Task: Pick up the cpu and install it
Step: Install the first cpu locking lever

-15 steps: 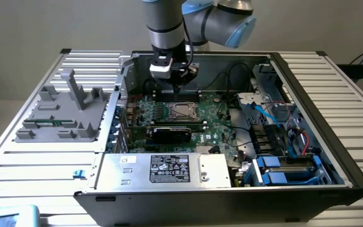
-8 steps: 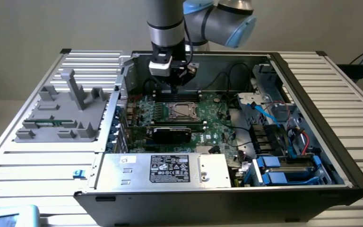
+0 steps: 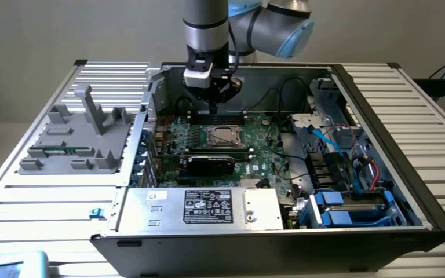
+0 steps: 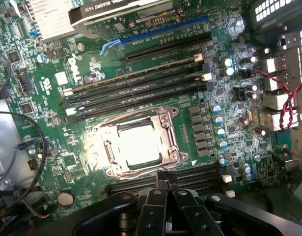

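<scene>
The cpu [image 3: 222, 136] is a silvery square lying flat inside the metal-bordered socket frame [image 3: 208, 141] on the green motherboard of the open computer case. In the wrist view the cpu [image 4: 136, 143] glares bright white within the socket frame [image 4: 168, 132]. My gripper [image 3: 213, 109] hangs above the board just behind the socket, over the black memory slots. Its fingers are shut together with nothing visible between them. The wrist view shows my gripper [image 4: 163, 178] at the socket's edge, above the board and apart from the cpu.
A black graphics card [image 3: 211, 163] lies in front of the socket. The power supply [image 3: 199, 207] fills the case's near side. Cables and blue drive bays [image 3: 346, 205] sit at the exterior view's right. A grey fixture [image 3: 79, 139] stands outside the case on the left.
</scene>
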Controlling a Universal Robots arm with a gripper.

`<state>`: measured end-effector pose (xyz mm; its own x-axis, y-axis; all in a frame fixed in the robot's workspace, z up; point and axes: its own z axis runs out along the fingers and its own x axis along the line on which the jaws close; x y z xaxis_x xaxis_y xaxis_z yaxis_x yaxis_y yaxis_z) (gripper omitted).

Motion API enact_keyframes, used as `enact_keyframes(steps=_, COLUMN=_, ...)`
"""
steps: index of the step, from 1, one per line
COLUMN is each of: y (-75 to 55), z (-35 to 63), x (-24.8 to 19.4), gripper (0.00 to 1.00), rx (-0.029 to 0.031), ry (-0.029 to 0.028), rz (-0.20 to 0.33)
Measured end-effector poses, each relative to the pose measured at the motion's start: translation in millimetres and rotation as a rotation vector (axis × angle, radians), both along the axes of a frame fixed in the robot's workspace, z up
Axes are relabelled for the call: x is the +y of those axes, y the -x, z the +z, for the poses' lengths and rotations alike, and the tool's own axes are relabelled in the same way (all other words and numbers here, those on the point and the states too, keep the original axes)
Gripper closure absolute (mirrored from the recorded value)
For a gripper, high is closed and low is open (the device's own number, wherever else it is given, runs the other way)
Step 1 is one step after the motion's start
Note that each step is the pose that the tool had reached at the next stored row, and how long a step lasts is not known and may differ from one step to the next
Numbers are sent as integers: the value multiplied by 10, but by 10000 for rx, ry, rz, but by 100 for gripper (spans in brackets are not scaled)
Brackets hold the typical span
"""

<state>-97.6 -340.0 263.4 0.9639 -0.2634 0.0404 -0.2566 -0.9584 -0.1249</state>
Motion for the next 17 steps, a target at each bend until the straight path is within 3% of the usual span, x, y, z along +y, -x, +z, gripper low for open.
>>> enact_keyframes(steps=4, y=-39, z=44, x=0, gripper=89, rx=111, ry=210, rz=25)
enact_keyframes(steps=7, y=-48, z=94, x=6, gripper=89, rx=150, ry=391, rz=32)
enact_keyframes(steps=10, y=-48, z=126, x=33, gripper=89, rx=160, ry=722, rz=34)
enact_keyframes(steps=11, y=-49, z=140, x=36, gripper=89, rx=159, ry=792, rz=41)
enact_keyframes(steps=13, y=-59, z=170, x=36, gripper=89, rx=160, ry=876, rz=60)
enact_keyframes(steps=17, y=-102, z=220, x=34, gripper=89, rx=159, ry=955, rz=82)
